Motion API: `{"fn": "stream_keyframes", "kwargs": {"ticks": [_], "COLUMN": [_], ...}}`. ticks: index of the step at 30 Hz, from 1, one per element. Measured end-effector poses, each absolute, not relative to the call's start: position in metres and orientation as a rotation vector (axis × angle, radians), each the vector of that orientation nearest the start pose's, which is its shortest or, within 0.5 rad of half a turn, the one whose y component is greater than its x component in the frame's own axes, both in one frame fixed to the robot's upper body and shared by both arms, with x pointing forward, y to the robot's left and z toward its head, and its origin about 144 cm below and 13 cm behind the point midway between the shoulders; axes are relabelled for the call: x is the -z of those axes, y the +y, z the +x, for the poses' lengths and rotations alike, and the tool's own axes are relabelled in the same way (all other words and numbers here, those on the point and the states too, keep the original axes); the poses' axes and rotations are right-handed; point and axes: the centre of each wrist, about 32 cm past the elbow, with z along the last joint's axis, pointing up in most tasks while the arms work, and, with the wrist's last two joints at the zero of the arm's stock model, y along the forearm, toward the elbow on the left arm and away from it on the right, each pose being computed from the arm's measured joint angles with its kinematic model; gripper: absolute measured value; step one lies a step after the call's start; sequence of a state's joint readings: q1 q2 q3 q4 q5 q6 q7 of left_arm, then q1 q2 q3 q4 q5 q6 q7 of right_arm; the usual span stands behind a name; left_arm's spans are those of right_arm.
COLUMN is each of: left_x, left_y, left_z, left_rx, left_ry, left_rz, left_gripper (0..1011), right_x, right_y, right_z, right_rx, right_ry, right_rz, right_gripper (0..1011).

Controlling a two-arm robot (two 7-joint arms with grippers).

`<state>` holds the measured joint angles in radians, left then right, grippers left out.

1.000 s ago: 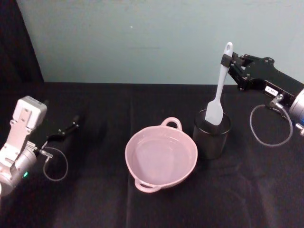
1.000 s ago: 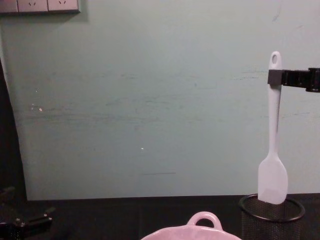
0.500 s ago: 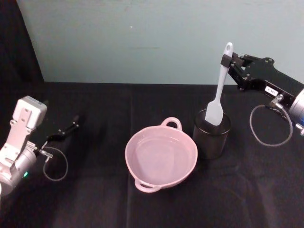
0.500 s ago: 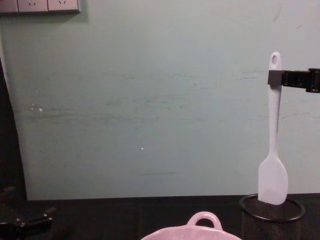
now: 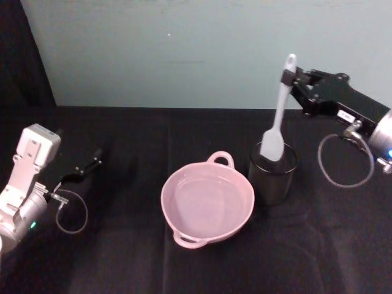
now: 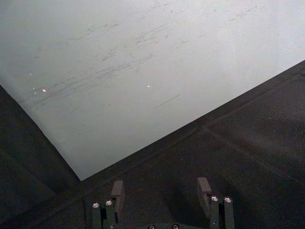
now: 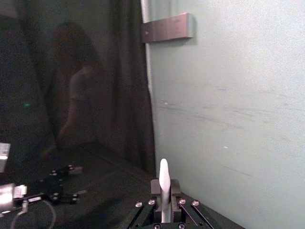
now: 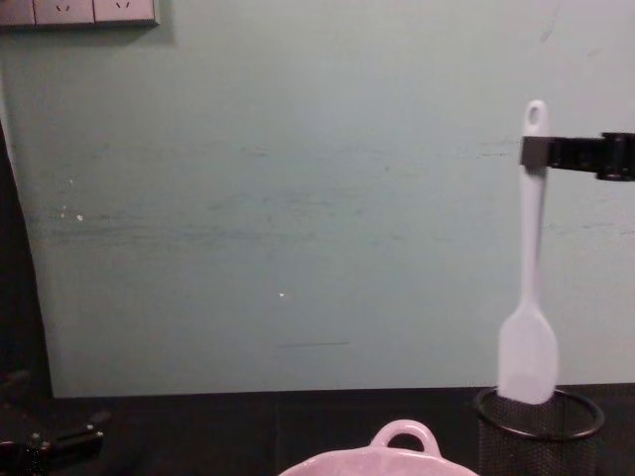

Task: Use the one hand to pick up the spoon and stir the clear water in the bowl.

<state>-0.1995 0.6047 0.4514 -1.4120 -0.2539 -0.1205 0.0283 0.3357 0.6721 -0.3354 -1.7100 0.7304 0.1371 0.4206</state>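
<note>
My right gripper (image 5: 288,79) is shut on the upper handle of the white spoon (image 5: 276,119), near the hole at its end. The spoon (image 8: 529,288) hangs upright, its flat head just above the rim of the black mesh cup (image 5: 273,172). In the right wrist view the spoon handle (image 7: 164,188) stands clamped between the fingers. The pale pink bowl (image 5: 207,199) holds clear water and sits left of the cup, at the table's middle; its loop handle (image 8: 405,435) shows in the chest view. My left gripper (image 6: 162,191) stays parked open at the far left, over the black cloth.
The mesh cup (image 8: 539,426) stands close to the bowl's right side. A grey cable loop (image 5: 343,160) hangs under the right arm. The pale wall (image 5: 184,49) rises behind the black table (image 5: 122,257). Bare cloth lies in front of and left of the bowl.
The right gripper has carried the spoon slightly left, so its head now hangs at the cup's left rim. The left arm has not moved.
</note>
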Motion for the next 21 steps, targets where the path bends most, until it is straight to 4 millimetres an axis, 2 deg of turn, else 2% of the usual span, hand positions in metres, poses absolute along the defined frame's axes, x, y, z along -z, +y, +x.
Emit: {"fn": "stream_keyframes", "kwargs": {"ticks": [8, 11, 12, 17, 21], "left_x": [-1.14, -1.14, -1.14, -1.14, -1.14], "left_y": [0.31, 0.31, 0.31, 0.31, 0.31], "left_z": [0.489, 0.489, 0.489, 0.489, 0.489], "left_rx": [-1.248, -1.248, -1.248, -1.248, -1.248], "left_ry": [-0.285, -0.285, -0.285, -0.285, -0.285], "left_rz": [0.304, 0.304, 0.304, 0.305, 0.304], "left_gripper": [1005, 1005, 1005, 1005, 1005], "right_x": [-1.29, -1.284, -1.284, -1.266, -1.252], "right_y": [-0.272, -0.253, -0.253, -0.233, -0.225], "right_z": [0.518, 0.52, 0.52, 0.519, 0.515], "right_rx": [0.697, 0.639, 0.639, 0.585, 0.57], "right_ry": [-0.07, -0.066, -0.066, -0.068, -0.069], "right_rz": [0.048, 0.05, 0.05, 0.056, 0.05], "right_gripper": [117, 117, 117, 117, 117]}}
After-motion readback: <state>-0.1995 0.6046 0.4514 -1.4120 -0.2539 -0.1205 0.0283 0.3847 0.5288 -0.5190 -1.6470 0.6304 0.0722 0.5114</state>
